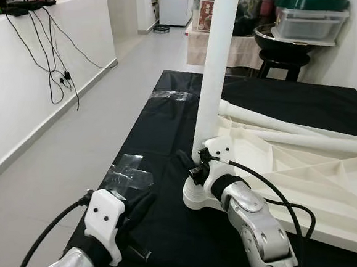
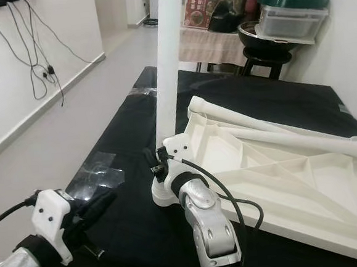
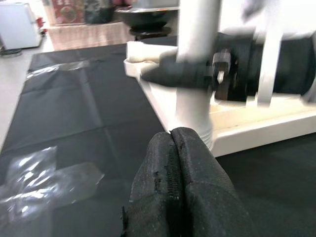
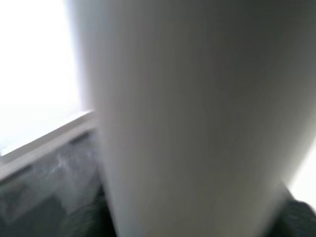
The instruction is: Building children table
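L end effector (image 3: 173, 143) closed, low; R end effector (image 1: 193, 166) prob. clamped, fwd.

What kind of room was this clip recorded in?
Probably a lived-in home, on a table in a tiled room: a black sheet spread as work surface, cables hanging on a white wall, and a stool stacked with lidded containers beyond the upturned tabletop.

The leg (image 1: 218, 68) is being cut off at the top edge. The right gripper (image 1: 193, 163) is being partly hidden behind the leg, and its far finger cannot be told. The right wrist view is being blurred.
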Robot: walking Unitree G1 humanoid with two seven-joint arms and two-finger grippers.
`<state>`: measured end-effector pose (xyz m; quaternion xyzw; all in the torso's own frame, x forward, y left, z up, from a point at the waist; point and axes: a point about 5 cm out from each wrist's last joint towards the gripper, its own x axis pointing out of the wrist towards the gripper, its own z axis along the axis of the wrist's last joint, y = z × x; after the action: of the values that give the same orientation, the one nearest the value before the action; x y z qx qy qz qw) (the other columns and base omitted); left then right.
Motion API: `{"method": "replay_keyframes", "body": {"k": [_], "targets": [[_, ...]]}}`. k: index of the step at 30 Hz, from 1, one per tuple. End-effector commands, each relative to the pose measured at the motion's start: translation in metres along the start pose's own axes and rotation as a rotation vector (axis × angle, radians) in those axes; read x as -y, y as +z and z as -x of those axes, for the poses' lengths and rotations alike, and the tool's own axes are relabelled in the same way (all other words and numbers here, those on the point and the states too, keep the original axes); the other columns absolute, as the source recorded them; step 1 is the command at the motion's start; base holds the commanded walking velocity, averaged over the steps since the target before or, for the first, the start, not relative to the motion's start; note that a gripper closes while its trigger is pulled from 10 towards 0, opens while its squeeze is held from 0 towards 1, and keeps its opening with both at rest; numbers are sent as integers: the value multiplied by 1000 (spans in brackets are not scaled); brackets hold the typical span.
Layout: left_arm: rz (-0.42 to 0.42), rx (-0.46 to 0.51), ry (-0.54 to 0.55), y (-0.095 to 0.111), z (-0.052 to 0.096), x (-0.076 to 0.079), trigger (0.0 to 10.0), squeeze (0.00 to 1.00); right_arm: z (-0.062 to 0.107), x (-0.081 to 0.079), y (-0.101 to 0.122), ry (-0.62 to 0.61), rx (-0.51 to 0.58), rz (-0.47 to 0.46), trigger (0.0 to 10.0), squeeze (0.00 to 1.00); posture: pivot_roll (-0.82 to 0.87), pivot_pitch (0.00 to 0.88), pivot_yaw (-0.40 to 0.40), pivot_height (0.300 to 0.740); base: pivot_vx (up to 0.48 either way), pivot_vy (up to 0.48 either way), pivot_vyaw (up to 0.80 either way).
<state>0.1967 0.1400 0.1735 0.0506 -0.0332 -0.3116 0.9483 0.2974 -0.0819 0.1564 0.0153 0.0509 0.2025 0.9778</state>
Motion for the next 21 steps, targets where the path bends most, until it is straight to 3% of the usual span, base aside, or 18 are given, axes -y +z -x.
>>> {"method": "replay_keyframes", "body": {"k": [1, 2, 5, 8, 9, 10, 11, 12, 14, 21], "targets": [[-5, -16, -7, -4, -2, 1, 0, 0, 0, 4, -13, -9, -80, -37, 10000, 780, 12, 87, -78, 740, 0, 0, 0], [-4, -25, -14, -5, -3, 1, 0, 0, -5, 3, -5, 79, -39, -74, 10000, 1000, 15, 81, -82, 740, 0, 0, 0], [0, -36, -26, -7, -5, 2, 0, 0, -10, 7, 8, 185, 26, -115, 10000, 1000, 16, 75, -82, 740, 0, 0, 0], [3, -39, -31, -8, -6, 2, 0, 0, -12, 10, 13, 211, 50, -125, 10000, 1000, 16, 75, -82, 740, 0, 0, 0], [0, -36, -34, -8, -8, 2, 2314, 0, -17, 17, 22, 316, 76, -67, 10000, 0, 23, 60, -89, 740, 0, 0, 0], [0, -36, -34, -8, -8, 2, 2314, 0, -17, 17, 22, 316, 76, -67, 10000, 0, 23, 60, -89, 740, 0, 0, 0], [-2, -33, -36, -9, -10, 2, 10000, 0, -21, 25, 33, 452, 91, -20, 10000, 0, 24, 53, -91, 740, 0, 0, 0], [-2, -33, -36, -9, -10, 2, 10000, 0, -21, 25, 33, 452, 91, -20, 10000, 0, 24, 53, -91, 740, 0, 0, 0], [-7, -18, -23, -11, -15, 1, 10000, 0, -27, 40, 48, 784, 62, 85, 10000, 0, 35, 35, -100, 740, 0, 0, 0], [-27, -18, -16, -11, -18, 2, 10000, 0, -34, 47, 50, 869, 20, 37, 10000, 0, 39, 23, -103, 740, 0, 0, 0]]}}
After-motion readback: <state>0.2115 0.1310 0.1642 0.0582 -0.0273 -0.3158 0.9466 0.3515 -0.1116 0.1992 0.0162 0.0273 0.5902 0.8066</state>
